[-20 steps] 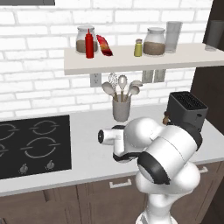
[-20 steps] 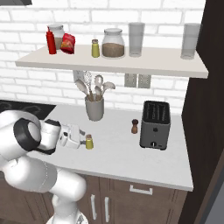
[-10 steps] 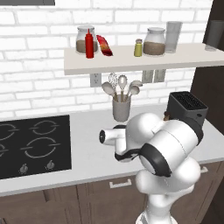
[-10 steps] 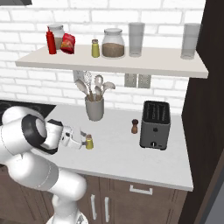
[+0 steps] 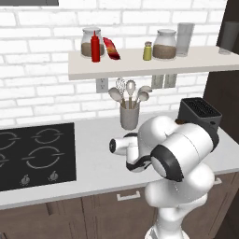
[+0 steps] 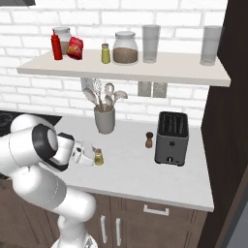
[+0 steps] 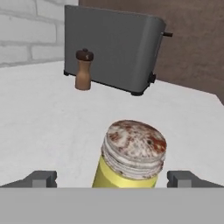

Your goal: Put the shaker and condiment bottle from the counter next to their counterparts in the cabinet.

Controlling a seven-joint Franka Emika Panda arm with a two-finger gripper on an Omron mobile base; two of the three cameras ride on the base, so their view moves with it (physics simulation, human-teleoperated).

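The gripper (image 7: 112,179) stands wide open, its two fingertips (image 7: 41,178) flanking the shaker (image 7: 131,155) without touching it (yellow body, speckled grey cap). The shaker stands upright on the counter (image 7: 43,118), midway between the fingers. Beyond the fingertips stand a brown pepper mill (image 7: 83,69) and a grey toaster (image 7: 111,52).

The counter (image 6: 145,169) bore a shaker (image 6: 99,157) near its front edge; a toaster (image 6: 171,138) stood toward the right edge; a utensil crock (image 6: 104,120) sat at the back.
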